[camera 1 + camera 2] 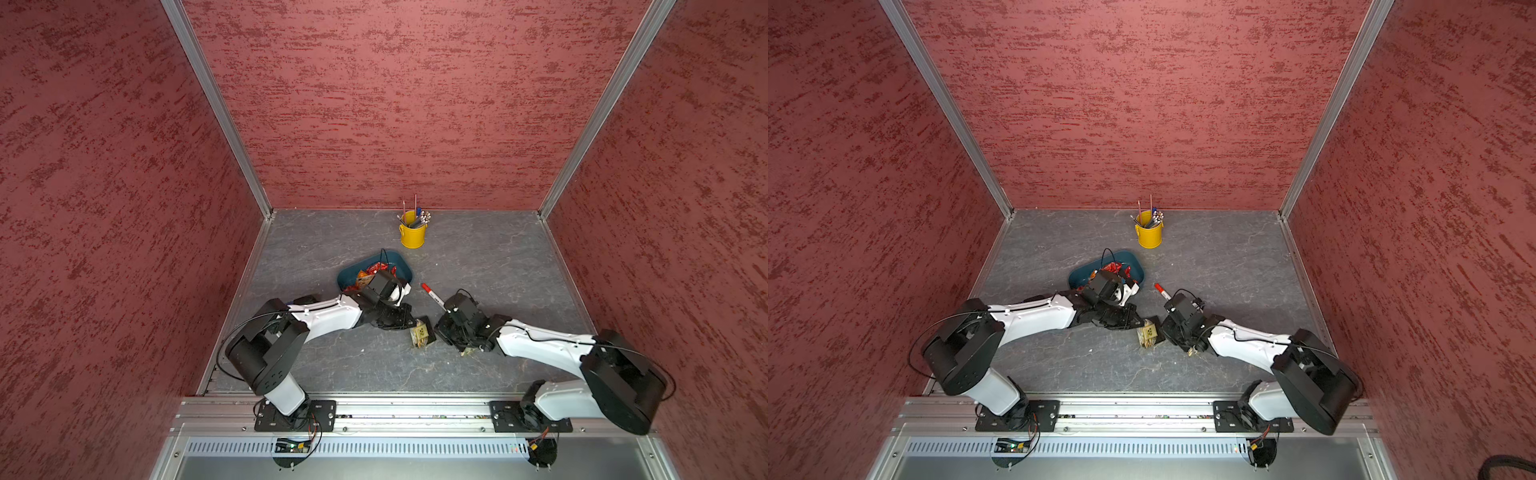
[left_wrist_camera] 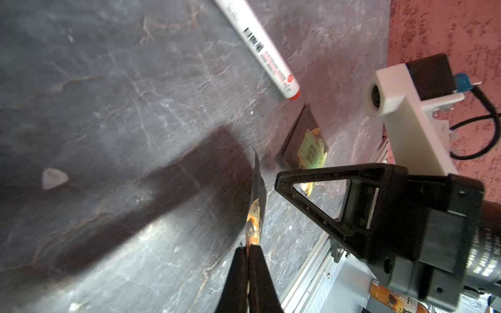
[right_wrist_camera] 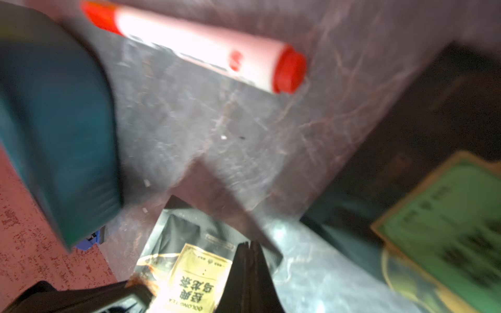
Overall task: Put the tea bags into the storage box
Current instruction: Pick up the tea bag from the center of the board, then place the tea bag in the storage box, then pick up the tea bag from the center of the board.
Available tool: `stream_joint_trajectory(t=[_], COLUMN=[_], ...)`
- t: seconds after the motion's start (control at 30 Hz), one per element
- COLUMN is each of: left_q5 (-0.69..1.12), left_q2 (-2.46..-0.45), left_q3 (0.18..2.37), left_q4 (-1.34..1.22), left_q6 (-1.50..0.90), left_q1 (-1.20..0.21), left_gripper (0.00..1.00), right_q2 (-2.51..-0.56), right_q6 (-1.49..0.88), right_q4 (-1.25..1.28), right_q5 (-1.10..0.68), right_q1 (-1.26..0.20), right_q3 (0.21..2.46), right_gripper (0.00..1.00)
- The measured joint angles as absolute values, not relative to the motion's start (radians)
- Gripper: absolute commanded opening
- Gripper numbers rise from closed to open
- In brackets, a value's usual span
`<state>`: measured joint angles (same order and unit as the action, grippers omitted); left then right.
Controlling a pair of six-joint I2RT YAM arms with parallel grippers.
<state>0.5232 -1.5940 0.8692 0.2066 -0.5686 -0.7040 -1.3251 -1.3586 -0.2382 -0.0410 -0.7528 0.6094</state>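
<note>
Between the two arms, near the front of the table (image 1: 332, 365), the left gripper (image 2: 248, 248) is pinched tight on one end of a black tea bag (image 2: 257, 206) with a tan label. The bag sticks out edge-on from the fingertips in the left wrist view.

Facing it, the right gripper (image 3: 249, 245) has its jaws almost together, with only a thin slit between them. In the right wrist view its tips lie just in front of the tan label, and whether they touch the bag cannot be told.

Just beside the right gripper a second black tea bag (image 2: 311, 150), this one with a green label, lies flat on the table near the end of a white pen (image 1: 430, 293) with a red cap.

Beyond the left gripper sits the teal box (image 1: 349, 274), partly hidden by the left wrist, with crinkly red tea bags (image 1: 376, 268) inside. Both black bags are outside the box, on its near side. A yellow bucket (image 1: 412, 235) of pens stands well behind, near the back wall.
</note>
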Motion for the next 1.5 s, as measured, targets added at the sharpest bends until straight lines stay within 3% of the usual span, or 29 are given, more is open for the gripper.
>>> stream_joint_trajectory(t=[0.1, 0.27, 0.43, 0.6, 0.63, 0.73, 0.8, 0.87, 1.17, 1.3, 1.5], left_q5=[0.516, 0.524, 0.577, 0.587, 0.592, 0.602, 0.599, 0.586, 0.402, 0.312, 0.266], left_q2=[-1.539, -1.449, -1.449, -1.555, -1.583, -1.652, -1.670, -1.667, -1.535, -1.462, -1.406], left_q3=[0.951, 1.056, 1.090, 1.113, 1.118, 1.134, 1.139, 1.139, 1.183, 1.256, 1.274], left_q4=[0.295, 0.391, 0.429, 0.456, 0.457, 0.461, 0.467, 0.478, 0.601, 0.676, 0.702], left_q6=[-0.547, -0.516, -0.482, -0.432, -0.427, -0.409, -0.405, -0.393, -0.383, -0.377, -0.452], left_q1=[-0.666, -0.519, -0.338, -0.258, -0.246, -0.215, -0.202, -0.200, -0.211, -0.258, -0.437], left_gripper=[0.00, 0.00, 0.00, 0.00, 0.10, 0.64, 0.76, 1.00, 1.00, 1.00, 1.00], right_q2=[-1.244, -1.132, -1.110, -1.100, -1.096, -1.080, -1.061, -1.029, -0.909, -0.908, -0.897], right_q6=[-1.293, -1.207, -1.168, -1.158, -1.155, -1.153, -1.152, -1.155, -1.193, -1.201, -1.182], right_q4=[-0.337, -0.424, -0.497, -0.529, -0.533, -0.558, -0.580, -0.602, -0.697, -0.716, -0.684], right_q5=[0.014, 0.079, 0.098, 0.099, 0.099, 0.101, 0.111, 0.128, 0.159, 0.137, 0.076], right_q1=[-0.753, -0.752, -0.747, -0.743, -0.742, -0.735, -0.729, -0.725, -0.630, -0.593, -0.545], right_q3=[0.706, 0.793, 0.789, 0.763, 0.758, 0.746, 0.736, 0.722, 0.612, 0.565, 0.503], right_gripper=[0.48, 0.60, 0.62, 0.62, 0.63, 0.64, 0.64, 0.65, 0.67, 0.59, 0.15])
